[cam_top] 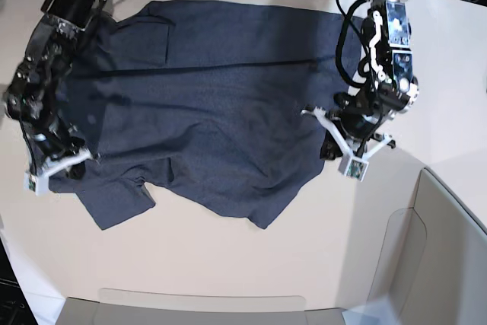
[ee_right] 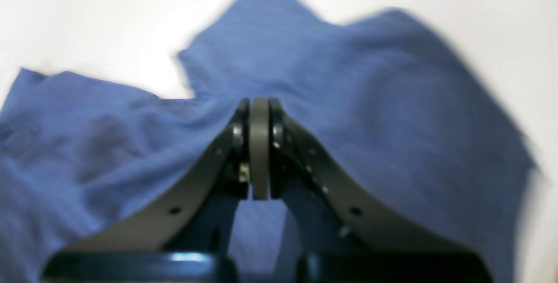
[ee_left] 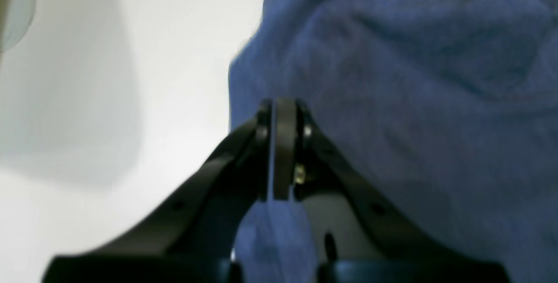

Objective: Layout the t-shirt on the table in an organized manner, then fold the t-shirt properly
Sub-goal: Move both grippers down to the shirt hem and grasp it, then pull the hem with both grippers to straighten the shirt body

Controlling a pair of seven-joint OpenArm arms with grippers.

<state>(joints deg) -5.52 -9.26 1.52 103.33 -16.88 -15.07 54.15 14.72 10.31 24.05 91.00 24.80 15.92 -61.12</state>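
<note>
From the left wrist camera, the left gripper (ee_left: 283, 108) has its jaws pressed together, with nothing pinched between the pads, above the t-shirt near the cloth's edge. The blue fabric fills the right side of this view in soft rumples, and the bare white table (ee_left: 130, 100) lies to the left of it.

From the right wrist camera, the right gripper (ee_right: 259, 106) is likewise clamped tight, and the cloth lies below the tips, so it has no hold of the t-shirt (ee_right: 370, 100) there. The shirt spreads out beyond it, a pointed corner reaching toward the far part of the table (ee_right: 87, 21); the picture is blurred.

From the base camera, the t-shirt (cam_top: 221, 104) lies spread across the far half of the table (cam_top: 228, 256), mostly flat, with a sleeve sticking out toward the near left. The left gripper (cam_top: 335, 138) sits at the shirt's right edge, and the right gripper (cam_top: 65, 159) at its left edge. A grey-beige bin wall (cam_top: 449, 256) stands at the near right corner.
</note>
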